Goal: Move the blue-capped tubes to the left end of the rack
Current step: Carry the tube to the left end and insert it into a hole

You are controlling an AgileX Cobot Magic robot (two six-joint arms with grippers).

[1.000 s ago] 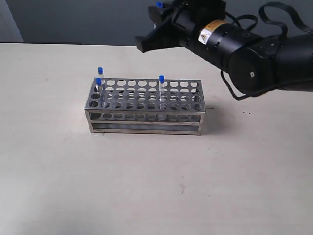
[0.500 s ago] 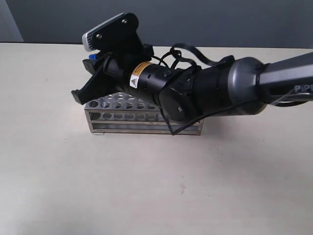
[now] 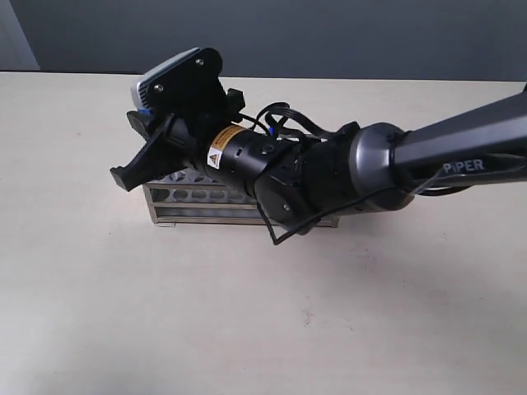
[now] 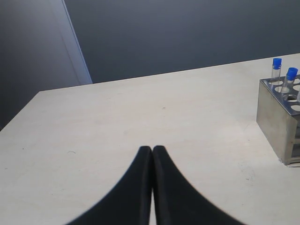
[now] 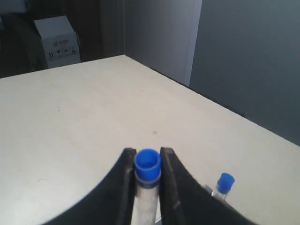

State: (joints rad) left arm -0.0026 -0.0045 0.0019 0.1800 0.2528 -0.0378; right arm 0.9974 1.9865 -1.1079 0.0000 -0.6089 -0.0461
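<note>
The silver rack stands mid-table, mostly hidden in the exterior view behind my right arm. My right gripper hangs over the rack's left end. In the right wrist view this gripper is shut on a blue-capped tube, pinched just below its cap, and another blue-capped tube stands close beside it. The left wrist view shows the rack's end with two blue-capped tubes standing in it. My left gripper is shut and empty, low over bare table some way from the rack.
The pale table stretches in front of the rack. A grey wall runs behind the table's far edge. A white box stands beyond the table in the right wrist view.
My right arm has swung from the back right across the rack to its left end, carrying the tube, and has dropped a little lower in the last half second.
</note>
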